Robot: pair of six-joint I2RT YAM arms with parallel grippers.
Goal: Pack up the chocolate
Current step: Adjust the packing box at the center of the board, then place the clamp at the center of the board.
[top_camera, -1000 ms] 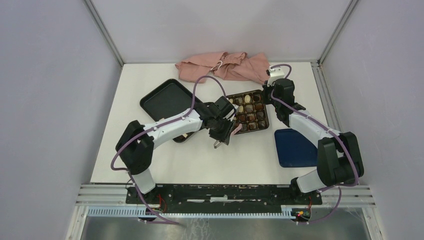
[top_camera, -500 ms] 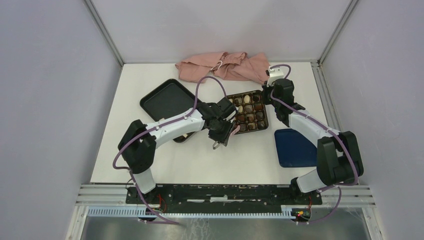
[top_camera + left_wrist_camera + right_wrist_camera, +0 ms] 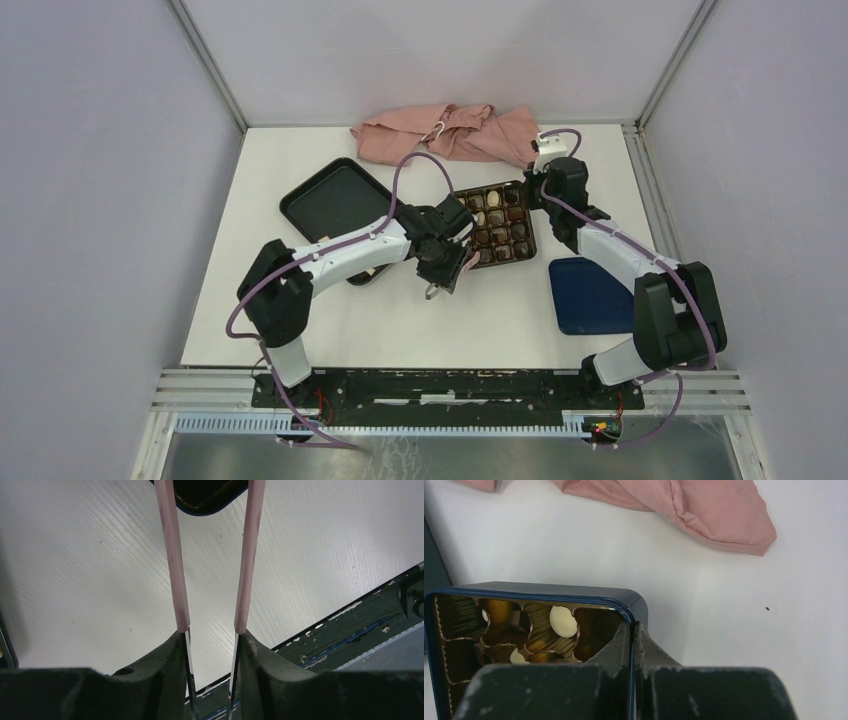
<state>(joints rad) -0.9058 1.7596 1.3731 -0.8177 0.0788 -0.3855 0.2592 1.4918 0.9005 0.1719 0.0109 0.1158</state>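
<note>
Your chocolate [image 3: 500, 222] pieces sit in the box [image 3: 549, 591], at about 2 o'clock from the middle of the table [image 3: 400, 320]. They look tiny, light and smooth, so I think a hard squeeze would dent them or make them slip. Pinch one softly across its sides. Your left gripper [image 3: 212, 637] is squeezing pink tongs [image 3: 172, 555], but their tips are out of sight. Your right gripper [image 3: 633, 627] is pinched tight on the box's rim, at its 1 o'clock corner.
</note>
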